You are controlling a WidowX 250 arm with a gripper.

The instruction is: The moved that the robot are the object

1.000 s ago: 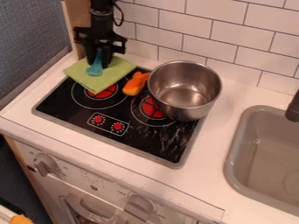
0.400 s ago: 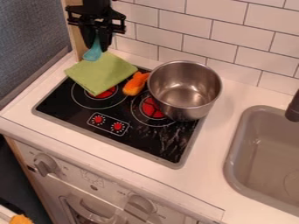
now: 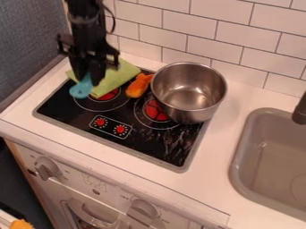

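Observation:
At the upper left of the camera view my gripper (image 3: 88, 80) hangs over the left part of the stove and is shut on a blue spoon (image 3: 81, 89). The spoon's rounded end points down and to the left, over the stove's black top. Behind it a green cloth (image 3: 117, 77) lies across the stove's back left corner, partly hidden by the gripper.
On the stove (image 3: 83, 120), an orange toy (image 3: 138, 86) lies right of the cloth. Beside it stands a metal pot (image 3: 189, 91) on the right burners. The grey sink (image 3: 240, 167) with its dark faucet (image 3: 300, 109) is at the right. A tiled wall rises behind.
The gripper first rose off the cloth, then came forward and slightly left, carrying the blue spoon toward the camera. The cloth, orange toy and pot have stayed where they were.

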